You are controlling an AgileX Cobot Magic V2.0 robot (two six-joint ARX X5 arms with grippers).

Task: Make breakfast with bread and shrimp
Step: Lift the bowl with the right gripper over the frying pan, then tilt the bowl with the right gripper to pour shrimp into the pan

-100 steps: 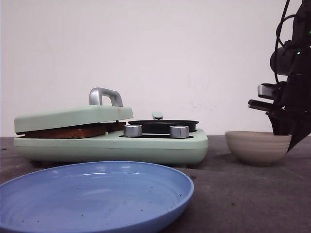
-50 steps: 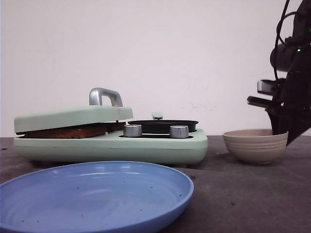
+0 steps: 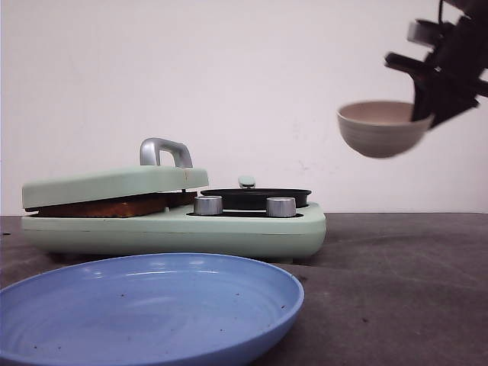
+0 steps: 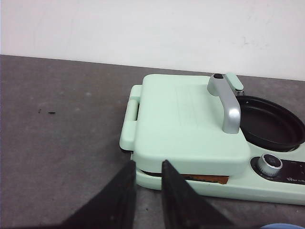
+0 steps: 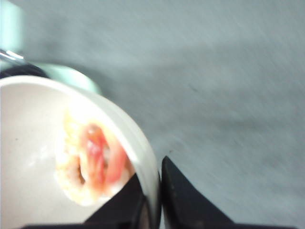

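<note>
The mint-green breakfast maker sat on the dark table, well below and to the left of the right pincer. Under its closed lid, just ahead of the left pincer, the bread showed only as a thin toasted brown edge. The right pincer was clamped on the rim of a beige bowl, raised in the air, with a curled pink shrimp inside. The left pincer's fingers were nearly together, pinching nothing.
</note>
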